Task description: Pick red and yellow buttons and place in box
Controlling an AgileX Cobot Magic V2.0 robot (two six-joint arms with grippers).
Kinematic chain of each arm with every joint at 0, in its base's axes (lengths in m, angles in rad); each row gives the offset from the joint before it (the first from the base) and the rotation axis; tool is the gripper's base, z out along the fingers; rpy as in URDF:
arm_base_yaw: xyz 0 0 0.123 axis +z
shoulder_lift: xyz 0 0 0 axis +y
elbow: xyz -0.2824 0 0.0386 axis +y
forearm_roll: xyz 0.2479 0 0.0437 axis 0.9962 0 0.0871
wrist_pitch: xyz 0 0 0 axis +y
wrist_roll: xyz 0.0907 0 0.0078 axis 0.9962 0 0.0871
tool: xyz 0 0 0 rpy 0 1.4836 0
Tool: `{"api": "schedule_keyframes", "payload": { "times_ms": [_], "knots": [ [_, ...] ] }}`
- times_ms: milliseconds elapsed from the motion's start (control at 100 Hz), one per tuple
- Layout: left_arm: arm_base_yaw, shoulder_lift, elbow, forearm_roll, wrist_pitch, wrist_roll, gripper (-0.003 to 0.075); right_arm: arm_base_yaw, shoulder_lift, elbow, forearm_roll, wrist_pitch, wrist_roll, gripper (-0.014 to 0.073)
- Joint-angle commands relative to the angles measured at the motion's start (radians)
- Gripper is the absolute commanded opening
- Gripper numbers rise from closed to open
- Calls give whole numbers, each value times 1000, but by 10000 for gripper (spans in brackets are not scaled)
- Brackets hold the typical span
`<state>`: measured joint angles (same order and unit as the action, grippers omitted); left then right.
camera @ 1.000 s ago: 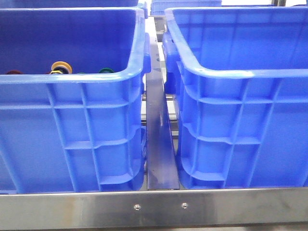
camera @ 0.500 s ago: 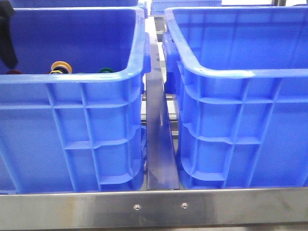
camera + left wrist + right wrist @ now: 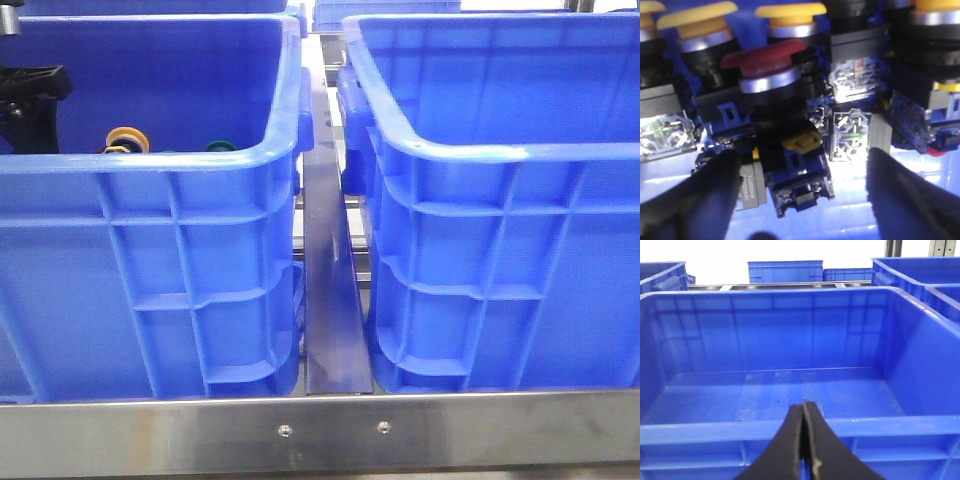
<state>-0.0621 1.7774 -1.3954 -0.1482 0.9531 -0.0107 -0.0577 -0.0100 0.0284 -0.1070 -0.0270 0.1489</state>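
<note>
Between the two dark fingers (image 3: pixel 700 200) of the left gripper (image 3: pixel 805 195), which stand wide apart, sits the red button (image 3: pixel 765 55): a dark red domed cap on a silvery collar, with a black body, a yellow tab and a blue contact block below it. Neither finger touches it; one lies just to each side of its lower block. Just beyond the red cap stand the yellow buttons (image 3: pixel 790 12), several yellow-capped ones in a row behind it, with clear contact blocks (image 3: pixel 850 135) near the farther finger. All of these lie crowded together on the floor of the left crate (image 3: pixel 150 250).

From the front, the left arm (image 3: pixel 25 95) shows as a black shape reaching down inside that crate at its far left edge, and one yellow cap (image 3: pixel 127 138) and a green-capped button (image 3: pixel 220 146) peek over the near rim.

Ahead of the right gripper (image 3: pixel 804 440) lies the box (image 3: pixel 790 430), a deep blue crate with ribbed walls; these fingers are pressed together, holding nothing, hovering just above the near rim. Its floor shows only pale reflections of light. A metal rail (image 3: pixel 335 300) runs between the two crates, which stand apart on the steel-edged counter (image 3: pixel 320 430).
</note>
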Motion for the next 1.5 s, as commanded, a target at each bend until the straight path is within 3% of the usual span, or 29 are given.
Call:
{"api": "schedule_keyframes", "payload": {
  "times_ms": [0,180,310,490,900,1180,1490],
  "knots": [
    [-8,-43,-35,-12,-23,-7,381,-1,-20,4,-2,-78,-8,-69],
    [-8,-43,-37,-9,-25,-7,129,-1,-20,4,-2,-78,-8,-69],
    [-8,-43,-37,-4,-25,-7,51,-1,-20,4,-2,-78,-8,-69],
    [-8,-83,-30,2,-41,11,45,-1,-20,4,-2,-78,-8,-69],
    [-79,-386,142,2,-302,11,43,-1,-20,4,-2,-78,-8,-69],
    [-254,-511,229,-10,-367,11,42,-1,-20,4,-2,-78,-8,-69],
    [-535,-514,229,-45,-403,40,42,-1,-20,4,-2,-78,-8,-69]
  ]
}}
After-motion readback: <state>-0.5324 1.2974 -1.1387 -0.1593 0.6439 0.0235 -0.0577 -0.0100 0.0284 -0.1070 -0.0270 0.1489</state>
